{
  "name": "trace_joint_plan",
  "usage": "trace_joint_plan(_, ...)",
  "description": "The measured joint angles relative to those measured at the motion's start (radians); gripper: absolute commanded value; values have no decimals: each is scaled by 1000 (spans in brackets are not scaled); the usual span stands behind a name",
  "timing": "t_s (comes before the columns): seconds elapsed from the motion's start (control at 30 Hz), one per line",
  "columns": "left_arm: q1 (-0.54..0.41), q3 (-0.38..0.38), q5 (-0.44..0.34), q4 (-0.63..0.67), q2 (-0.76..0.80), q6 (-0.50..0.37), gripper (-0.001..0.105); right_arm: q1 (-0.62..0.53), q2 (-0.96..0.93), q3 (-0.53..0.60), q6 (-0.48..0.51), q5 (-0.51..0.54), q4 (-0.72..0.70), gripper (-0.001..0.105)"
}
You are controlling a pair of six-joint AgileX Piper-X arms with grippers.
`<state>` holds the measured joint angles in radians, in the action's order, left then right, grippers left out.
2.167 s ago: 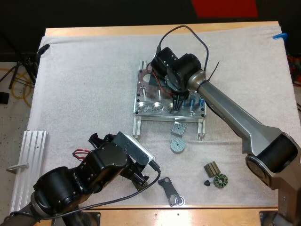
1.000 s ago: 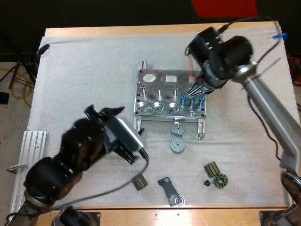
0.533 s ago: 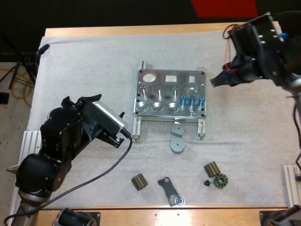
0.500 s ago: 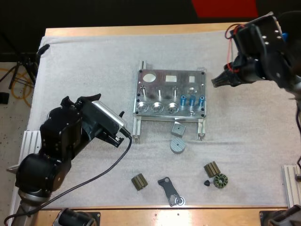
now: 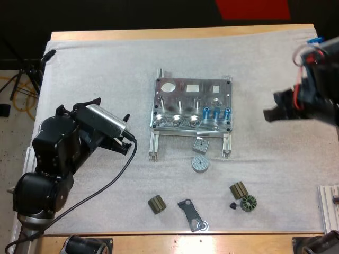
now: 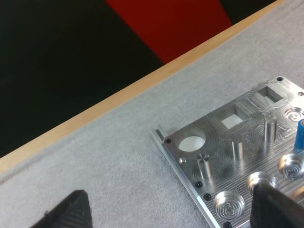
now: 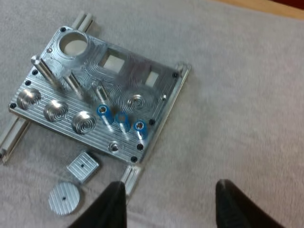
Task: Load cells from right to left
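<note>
Blue cells (image 5: pixel 215 112) sit in fixture (image 5: pixel 177 100); left hand (image 6: pixel 173 209), right hand (image 7: pixel 173 204) spread wide, empty.

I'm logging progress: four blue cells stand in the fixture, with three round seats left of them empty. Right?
No: three blue cells stand in the fixture, not four, as the right wrist view shows. The three round seats left of them are empty.

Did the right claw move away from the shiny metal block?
Yes. The right gripper has pulled off to the right, from over the metal fixture to well clear of it.
</note>
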<state>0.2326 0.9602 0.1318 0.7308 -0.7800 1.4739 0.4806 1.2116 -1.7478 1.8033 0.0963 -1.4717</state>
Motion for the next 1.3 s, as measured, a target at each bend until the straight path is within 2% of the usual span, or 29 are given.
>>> trace_joint_plan(0.2,0,0,7,0,0,16,67,0,-244,250,-48,0,141,43)
trace_joint_plan(0.5,0,0,7,18,57,41,67,0,-534,487,-54,40,258,43)
trace_joint_plan(0.87,0,-6,4,90,281,42,67,0,-779,606,-54,50,301,43)
trace_joint_plan(1.3,0,-140,-41,136,621,64,67,0,-978,745,-57,44,309,43)
